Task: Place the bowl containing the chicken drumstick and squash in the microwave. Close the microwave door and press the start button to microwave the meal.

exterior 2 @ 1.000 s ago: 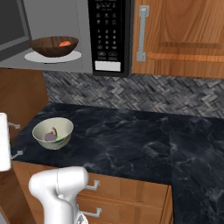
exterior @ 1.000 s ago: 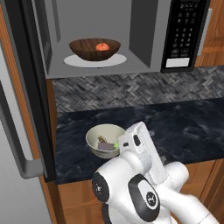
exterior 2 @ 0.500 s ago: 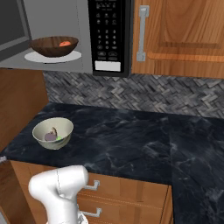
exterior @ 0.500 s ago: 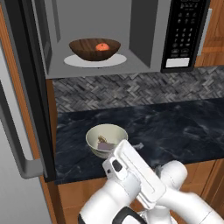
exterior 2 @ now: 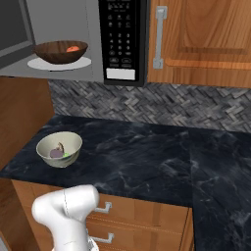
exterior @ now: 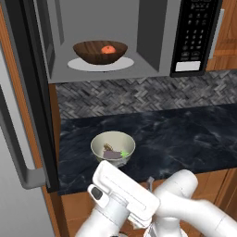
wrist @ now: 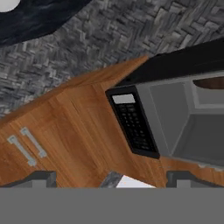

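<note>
One job looks done: in the left base view the bowl point(exterior: 100, 51) sits on the white plate point(exterior: 121, 64) inside the microwave point(exterior: 152, 37), upper centre, with the squash point(exterior: 108, 49) showing orange in it. The door point(exterior: 21, 97) stands swung wide at the left edge, its bar handle point(exterior: 18, 148) low. It should be stiff and swing freely on its hinge; a push on the outer face near the handle would likely serve. The white arm point(exterior: 139, 203) is folded low at the bottom, over the tabletop point(exterior: 185, 134) edge, near a cream bowl point(exterior: 112, 146).

Right base view: bowl point(exterior 2: 60, 50) at upper left, keypad point(exterior 2: 122, 39) beside it, arm's base point(exterior 2: 66, 208) at the bottom.

Hand view, rolled: the claw point(wrist: 111, 178) is spread wide and empty, tips far apart at the bottom, looking at the keypad point(wrist: 133, 124) and the open cavity.
</note>
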Tool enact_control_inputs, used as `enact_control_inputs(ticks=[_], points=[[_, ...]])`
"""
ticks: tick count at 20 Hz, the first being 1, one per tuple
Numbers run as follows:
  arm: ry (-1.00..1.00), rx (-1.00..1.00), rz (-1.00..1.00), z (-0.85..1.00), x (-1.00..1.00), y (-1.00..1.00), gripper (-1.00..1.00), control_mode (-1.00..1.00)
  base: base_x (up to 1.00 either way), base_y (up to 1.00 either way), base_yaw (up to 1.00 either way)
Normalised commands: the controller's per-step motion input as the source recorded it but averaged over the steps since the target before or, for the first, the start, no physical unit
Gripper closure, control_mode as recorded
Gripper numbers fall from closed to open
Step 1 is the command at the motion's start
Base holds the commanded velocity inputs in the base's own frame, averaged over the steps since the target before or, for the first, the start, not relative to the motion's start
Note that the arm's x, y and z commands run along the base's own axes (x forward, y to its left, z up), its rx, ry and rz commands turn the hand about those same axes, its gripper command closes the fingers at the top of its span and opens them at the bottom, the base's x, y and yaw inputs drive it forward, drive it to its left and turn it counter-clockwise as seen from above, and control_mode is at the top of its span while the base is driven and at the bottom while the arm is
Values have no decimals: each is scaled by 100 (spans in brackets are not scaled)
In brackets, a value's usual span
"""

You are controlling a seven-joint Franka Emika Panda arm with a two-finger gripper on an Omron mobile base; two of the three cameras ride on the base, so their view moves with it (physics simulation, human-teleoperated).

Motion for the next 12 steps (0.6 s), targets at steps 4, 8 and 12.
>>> enact_control_inputs(ticks=[4,8,12], points=[[-4,-19,0,18,-20,65,-100,-100,0,0,0],[-23,-7,0,14,-36,57,-100,-100,0,0,0],[-25,0,0,12,-30,54,-100,-100,0,0,0]])
